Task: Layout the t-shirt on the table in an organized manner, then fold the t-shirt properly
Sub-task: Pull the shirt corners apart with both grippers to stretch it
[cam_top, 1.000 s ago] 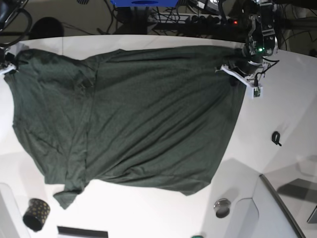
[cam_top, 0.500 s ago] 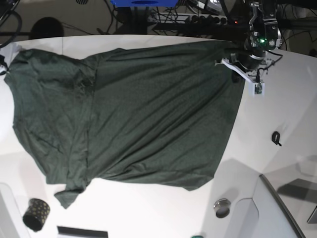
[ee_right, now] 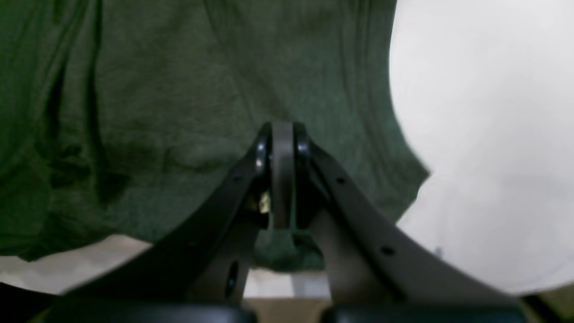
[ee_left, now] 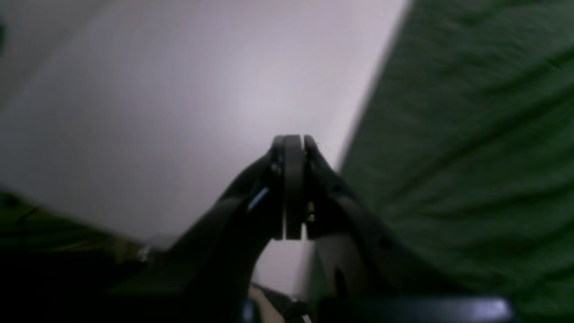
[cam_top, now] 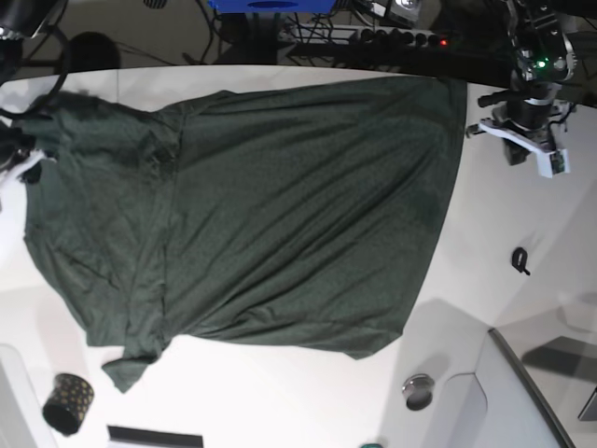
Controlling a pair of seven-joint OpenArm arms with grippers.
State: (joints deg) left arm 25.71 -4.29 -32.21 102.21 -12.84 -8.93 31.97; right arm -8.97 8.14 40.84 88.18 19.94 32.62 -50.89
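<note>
The dark green t-shirt (cam_top: 280, 215) lies spread across the white table (cam_top: 522, 215), with its sleeves and neck toward the left. My left gripper (cam_top: 519, 135) is shut and empty, off the shirt's right edge. In its wrist view the left gripper (ee_left: 289, 143) hangs over bare table (ee_left: 179, 89), with the shirt (ee_left: 471, 134) to the right. My right gripper (cam_top: 20, 149) is at the shirt's far left corner. In its wrist view the right gripper (ee_right: 282, 130) is shut, a scrap of the shirt (ee_right: 157, 89) shows between its fingers, and the table (ee_right: 484, 134) is to the right.
A black cup with gold dots (cam_top: 68, 403) stands at the front left. A small black clip (cam_top: 520, 259) lies right of the shirt. A round metal fitting (cam_top: 419, 390) sits at the front right. Cables and a power strip (cam_top: 373, 37) run behind the far edge.
My left gripper has let go of the shirt's top right corner and moved right, off the fabric. That corner now lies flat. My right gripper has come back inward over the left corner.
</note>
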